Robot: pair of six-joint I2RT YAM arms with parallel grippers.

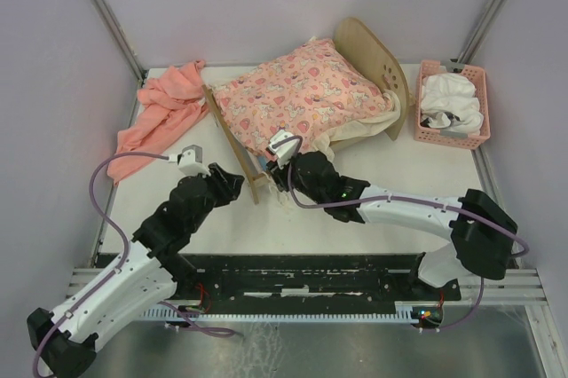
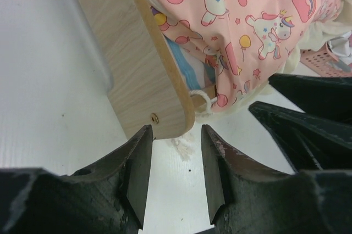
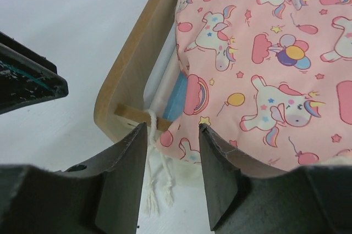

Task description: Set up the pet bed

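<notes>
White tabletop (image 1: 390, 174) carries the pet bed (image 1: 377, 63) at twelve o'clock, unicorn cushion (image 1: 302, 98) on it. Our left tool (image 2: 176, 131) and right tool (image 3: 172, 129) stand released, empty, at its foot. Next, we judge: close the right tool at the bed's near corner.

one pet bed (image 1: 373, 63) is counted, at twelve o'clock in the top view. one pink unicorn-print cushion (image 1: 297, 98) is seen on it, over one cream layer (image 1: 355, 129). one salmon-pink cloth (image 1: 164, 112) is found at ten o'clock and one pink basket (image 1: 429, 136) at two o'clock; the white items (image 1: 453, 98) inside it cannot be counted apart. two arms are counted, the left arm (image 1: 133, 271) at seven o'clock and the right arm (image 1: 417, 209) at four o'clock. one gripper is carried by each: the left gripper (image 2: 176, 135) and the right gripper (image 3: 173, 132), with two fingers (image 2: 137, 173) each. one white cord (image 3: 151, 190) and one brass screw (image 2: 154, 117) are noted on the frame.
</notes>
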